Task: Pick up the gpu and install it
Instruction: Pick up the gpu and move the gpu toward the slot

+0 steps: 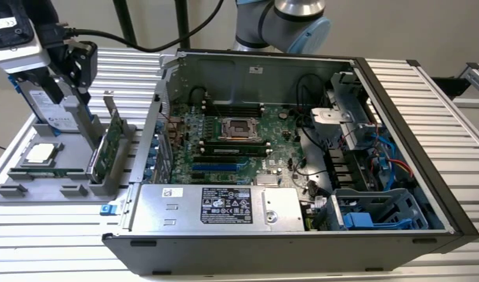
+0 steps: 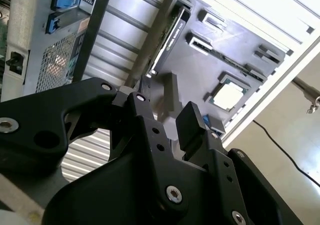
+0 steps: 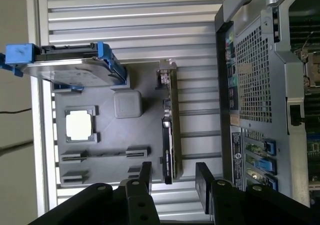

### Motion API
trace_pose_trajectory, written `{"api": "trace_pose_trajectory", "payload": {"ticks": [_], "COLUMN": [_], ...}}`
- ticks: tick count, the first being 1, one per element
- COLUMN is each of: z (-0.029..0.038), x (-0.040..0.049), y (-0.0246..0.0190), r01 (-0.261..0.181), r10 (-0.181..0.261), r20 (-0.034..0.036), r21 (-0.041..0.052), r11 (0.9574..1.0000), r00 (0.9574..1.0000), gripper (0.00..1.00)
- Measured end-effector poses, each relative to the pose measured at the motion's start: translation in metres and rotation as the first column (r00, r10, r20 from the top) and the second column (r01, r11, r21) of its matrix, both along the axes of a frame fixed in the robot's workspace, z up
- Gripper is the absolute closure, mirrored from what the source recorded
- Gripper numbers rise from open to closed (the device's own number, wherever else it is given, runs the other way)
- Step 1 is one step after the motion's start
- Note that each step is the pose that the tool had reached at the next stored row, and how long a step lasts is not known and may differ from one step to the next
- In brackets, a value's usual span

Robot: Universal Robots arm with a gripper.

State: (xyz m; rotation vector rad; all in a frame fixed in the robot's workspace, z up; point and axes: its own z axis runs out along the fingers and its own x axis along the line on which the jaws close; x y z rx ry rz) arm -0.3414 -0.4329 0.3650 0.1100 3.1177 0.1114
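In the first wrist view the hand point(image 3: 174, 185) hangs spread and empty over the gpu point(image 3: 169, 135). The gpu stands on edge in a gray holder point(image 3: 107, 135) at the exterior view's left, beside the computer case point(image 1: 263, 252). It is probably stiff, light and fragile, so grip the board's edges, not the fan.

Exterior view looks steeply down from well off the grey tray point(image 1: 36, 191); both wrist views share that tray point(image 3: 110, 135), seemingly close above.

The arm point(image 1: 290, 14) is silver-grey metal with a pale blue joint cap point(image 1: 311, 29), and its gripper point(image 3: 174, 177) is matte black, built of angular plates and two blocky fingers point(image 3: 204, 185), dotted with small silver screw heads point(image 2: 173, 194).
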Motion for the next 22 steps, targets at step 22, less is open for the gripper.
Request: {"api": "trace_pose_trajectory", "payload": {"ticks": [22], "z": [-0.0115], "x": [0.0], "y": [0.0], "r01": [0.0], "r10": [0.0], "r20": [0.0], "r21": [0.0], "r11": [1.0], "r00": [1.0], "gripper": [0.0]}}
